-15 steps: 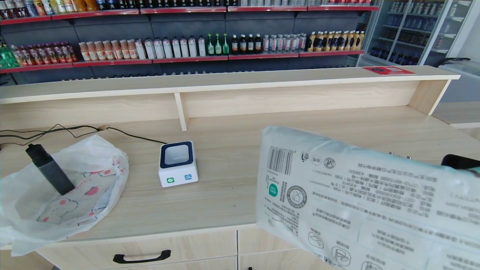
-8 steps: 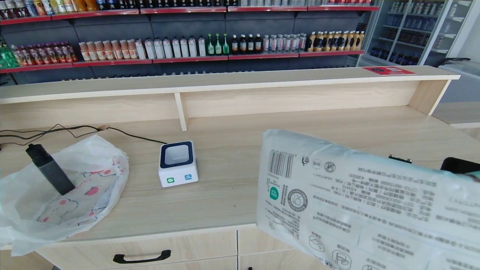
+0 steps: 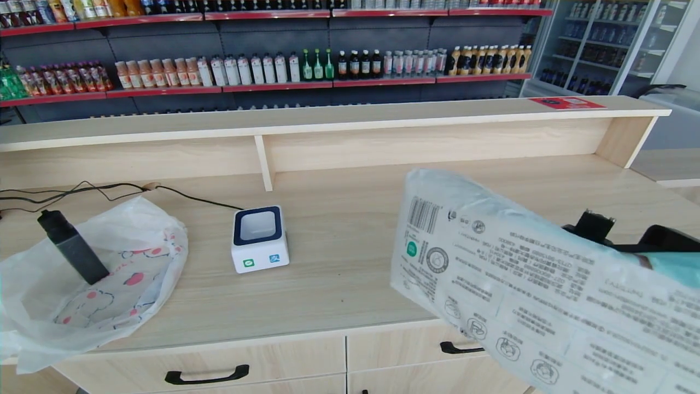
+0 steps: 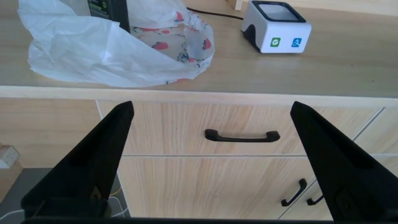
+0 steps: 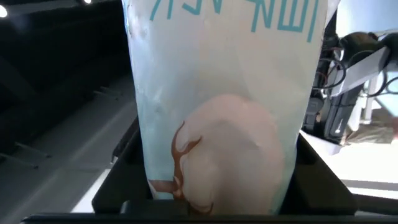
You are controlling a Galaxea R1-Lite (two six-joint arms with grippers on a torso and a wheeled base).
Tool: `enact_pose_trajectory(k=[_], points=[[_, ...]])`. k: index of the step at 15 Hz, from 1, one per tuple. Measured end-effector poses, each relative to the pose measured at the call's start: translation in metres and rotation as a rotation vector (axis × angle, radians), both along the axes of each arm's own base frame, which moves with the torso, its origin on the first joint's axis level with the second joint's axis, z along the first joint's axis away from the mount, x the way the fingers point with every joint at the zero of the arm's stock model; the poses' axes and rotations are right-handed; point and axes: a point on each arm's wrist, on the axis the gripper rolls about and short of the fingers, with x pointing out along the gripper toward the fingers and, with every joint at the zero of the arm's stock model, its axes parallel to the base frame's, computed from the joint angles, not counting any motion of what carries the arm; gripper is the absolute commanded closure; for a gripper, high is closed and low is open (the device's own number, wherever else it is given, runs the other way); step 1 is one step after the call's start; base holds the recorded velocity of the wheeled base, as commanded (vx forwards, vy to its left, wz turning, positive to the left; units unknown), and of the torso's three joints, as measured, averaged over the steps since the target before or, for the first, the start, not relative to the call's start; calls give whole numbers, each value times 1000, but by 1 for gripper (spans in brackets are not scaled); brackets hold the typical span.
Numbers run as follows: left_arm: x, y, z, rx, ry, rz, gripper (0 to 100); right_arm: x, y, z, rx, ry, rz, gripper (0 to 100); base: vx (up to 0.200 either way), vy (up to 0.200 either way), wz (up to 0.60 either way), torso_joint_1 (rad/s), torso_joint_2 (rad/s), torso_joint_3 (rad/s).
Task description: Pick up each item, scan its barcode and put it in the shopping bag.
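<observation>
My right gripper (image 5: 221, 180) is shut on a large white packet (image 3: 525, 273), held in the air over the counter's right front part. Its printed back and barcode (image 3: 424, 214) face the head view. In the right wrist view the packet (image 5: 224, 93) stands between the black fingers (image 5: 124, 168). A white scanner box (image 3: 258, 239) with a dark-rimmed window sits mid-counter. The translucent shopping bag (image 3: 109, 284) lies at the left with a dark bottle (image 3: 73, 247) standing in it. My left gripper (image 4: 211, 162) hangs open in front of the drawers, above the counter top's height.
A black cable (image 3: 109, 190) runs from the scanner along the counter's back left. A raised ledge (image 3: 328, 117) with an upright divider (image 3: 264, 161) bounds the far side. Drawers with black handles (image 4: 241, 135) sit under the counter. Shelves of bottles stand behind.
The packet has tilted and shifted right and farther from the head camera, its barcode corner rising. More of the right gripper shows behind it. Bag, bottle and scanner have not moved.
</observation>
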Motion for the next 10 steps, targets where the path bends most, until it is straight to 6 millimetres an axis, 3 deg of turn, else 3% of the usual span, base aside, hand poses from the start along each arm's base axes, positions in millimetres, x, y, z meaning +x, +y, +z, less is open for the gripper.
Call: enact_pose_trajectory(k=[5, 10], points=[[0, 0, 0, 0, 0, -1, 0, 2, -9, -36, -127, -638, -199, 100, 0, 0, 0, 0, 0, 0], [0, 0, 0, 0, 0, 0, 0, 26, -25, -45, -282, -978, -506, 100, 0, 0, 0, 0, 0, 0]])
